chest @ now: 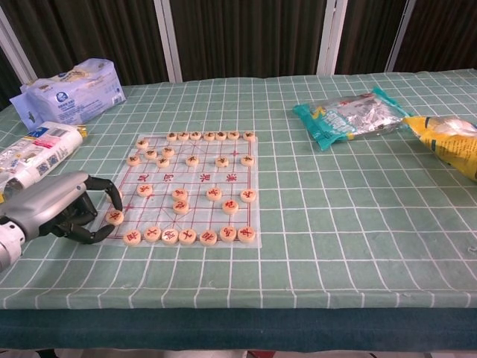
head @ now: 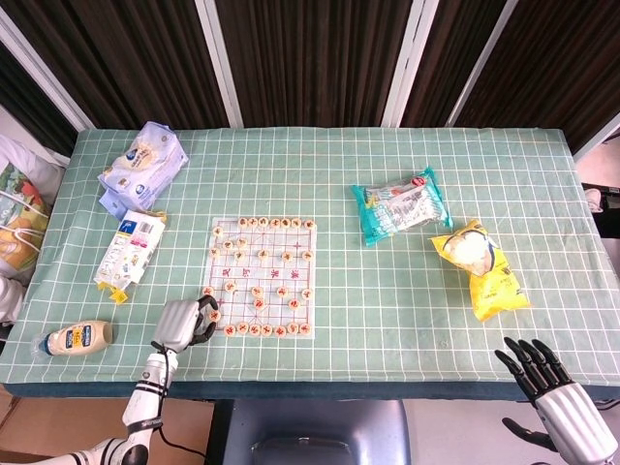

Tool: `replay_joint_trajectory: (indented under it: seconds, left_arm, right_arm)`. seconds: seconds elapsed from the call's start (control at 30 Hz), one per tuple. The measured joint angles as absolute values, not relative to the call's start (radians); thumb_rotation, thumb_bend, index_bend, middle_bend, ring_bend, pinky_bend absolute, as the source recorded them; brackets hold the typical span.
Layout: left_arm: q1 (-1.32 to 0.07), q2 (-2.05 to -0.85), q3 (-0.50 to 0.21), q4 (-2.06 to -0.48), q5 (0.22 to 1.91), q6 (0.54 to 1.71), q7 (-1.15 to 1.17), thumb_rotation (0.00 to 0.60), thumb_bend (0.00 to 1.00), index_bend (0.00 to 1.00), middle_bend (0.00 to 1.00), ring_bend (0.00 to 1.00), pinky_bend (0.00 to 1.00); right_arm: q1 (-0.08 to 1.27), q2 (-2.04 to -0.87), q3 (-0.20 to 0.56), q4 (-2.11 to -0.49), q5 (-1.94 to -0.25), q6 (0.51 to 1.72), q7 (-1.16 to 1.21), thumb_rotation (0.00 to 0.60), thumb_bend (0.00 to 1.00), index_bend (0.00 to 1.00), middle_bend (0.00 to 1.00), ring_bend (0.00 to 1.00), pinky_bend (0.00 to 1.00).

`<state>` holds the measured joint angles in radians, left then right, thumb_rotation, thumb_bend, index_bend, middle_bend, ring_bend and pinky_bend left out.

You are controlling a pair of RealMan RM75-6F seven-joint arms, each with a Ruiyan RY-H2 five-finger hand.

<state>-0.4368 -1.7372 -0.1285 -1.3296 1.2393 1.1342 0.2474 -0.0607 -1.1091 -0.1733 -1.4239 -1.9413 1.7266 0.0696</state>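
Left hand at the corner of the chess board

Left hand [chest: 63,209] is pinching a chess piece [chest: 114,216] on the board's [chest: 246,186] near-left edge; right hand [head: 554,387] hangs spread and empty off the worktop [head: 387,320]. Any wobble could knock the near row [chest: 197,236], I reckon.

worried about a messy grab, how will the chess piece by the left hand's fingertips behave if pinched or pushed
The chess piece is a small flat disc, so probably rigid and light. Lying flat on the board, it likely slides rather than rolls. The left hand gets little edge to pinch, so it may slip.
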Motion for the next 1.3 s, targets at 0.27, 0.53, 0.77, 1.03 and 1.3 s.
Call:
replay_joint_trajectory:
  seconds: [0.27, 0.53, 0.77, 1.03, 1.3]
  left_arm:
    - [-0.448, -1.755, -0.134, -1.315, 1.224, 1.125, 0.27, 0.6, 0.36, 0.48, 1.0, 1.0, 1.0]
    - [-0.454, -1.755, -0.132, -1.319, 1.214, 1.119, 0.293, 0.6, 0.36, 0.4, 1.0, 1.0, 1.0]
    - [-0.454, -1.758, -0.127, -1.323, 1.218, 1.125, 0.294, 0.6, 0.36, 0.36, 1.0, 1.0, 1.0]
    - [-0.436, -1.718, -0.107, -1.387, 1.292, 1.181, 0.247, 0.6, 0.37, 0.34, 1.0, 1.0, 1.0]
    - [-0.367, -1.538, -0.015, -1.506, 1.541, 1.374, -0.001, 0.6, 0.36, 0.11, 0.4, 0.47, 0.64]
  right_arm:
    - [-0.061, -1.109, -0.174, -1.427, -1.941, 1.727, 0.068, 0.6, 0.25, 0.0, 0.0, 0.0, 0.0]
    - [-0.062, -1.108, -0.175, -1.426, -1.943, 1.728, 0.071, 0.6, 0.25, 0.0, 0.0, 0.0, 0.0]
    - [-0.061, -1.106, -0.178, -1.424, -1.949, 1.729, 0.075, 0.6, 0.25, 0.0, 0.0, 0.0, 0.0]
    - [-0.058, -1.106, -0.178, -1.428, -1.944, 1.717, 0.068, 0.6, 0.25, 0.0, 0.0, 0.0, 0.0]
    - [-0.059, -1.108, -0.175, -1.429, -1.944, 1.723, 0.066, 0.6, 0.25, 0.0, 0.0, 0.0, 0.0]
